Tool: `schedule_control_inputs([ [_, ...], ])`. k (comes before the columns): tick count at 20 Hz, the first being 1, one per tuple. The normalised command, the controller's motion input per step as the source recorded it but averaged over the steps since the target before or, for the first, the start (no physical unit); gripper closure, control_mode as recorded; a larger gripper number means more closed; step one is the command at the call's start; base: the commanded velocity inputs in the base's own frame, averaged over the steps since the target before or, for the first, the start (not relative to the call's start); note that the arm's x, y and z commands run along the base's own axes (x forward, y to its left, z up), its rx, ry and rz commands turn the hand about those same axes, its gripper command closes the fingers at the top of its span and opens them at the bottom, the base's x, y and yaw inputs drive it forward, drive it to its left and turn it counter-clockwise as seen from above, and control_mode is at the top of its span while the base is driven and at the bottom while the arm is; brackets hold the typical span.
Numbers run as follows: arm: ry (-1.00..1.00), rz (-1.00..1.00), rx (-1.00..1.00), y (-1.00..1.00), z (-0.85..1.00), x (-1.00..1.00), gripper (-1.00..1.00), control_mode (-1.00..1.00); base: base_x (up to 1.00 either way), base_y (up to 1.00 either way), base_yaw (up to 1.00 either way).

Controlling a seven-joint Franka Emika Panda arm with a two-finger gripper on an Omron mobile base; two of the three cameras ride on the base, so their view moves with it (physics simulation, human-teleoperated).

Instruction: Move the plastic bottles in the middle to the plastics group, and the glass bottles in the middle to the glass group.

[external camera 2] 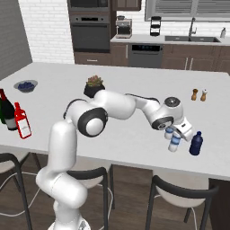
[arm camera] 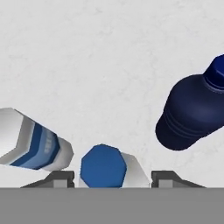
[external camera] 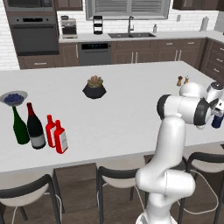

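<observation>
blue-capped water bottle [arm camera: 107, 168] sits between my gripper [arm camera: 111, 179] fingers, seemingly gripped, beside the dark blue bottle [arm camera: 192, 113]: plastics corner.

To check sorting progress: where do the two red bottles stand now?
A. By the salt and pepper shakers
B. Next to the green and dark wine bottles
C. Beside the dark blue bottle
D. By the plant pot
B: the left base view shows the red bottles right beside the dark wine bottle and the green bottle.
</observation>
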Motion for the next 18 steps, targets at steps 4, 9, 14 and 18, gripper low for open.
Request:
schedule_control_inputs([
  [4, -0.11, 0.00, -0.04, 0.11, -0.01, -0.05, -1.00, -1.00, 0.00, 0.00, 0.00],
  [9, -0.21, 0.00, -0.11, 0.03, 0.10, -0.12, -1.00, -1.00, 0.00, 0.00, 0.00],
  [14, -0.09, 0.00, -0.06, 0.05, 0.61, -0.20, -1.00, -1.00, 0.00, 0.00, 0.00],
  [18, 0.01, 0.03, -0.06, 0.27, 0.71, -0.51, -1.00, -1.00, 0.00, 0.00, 0.00],
])
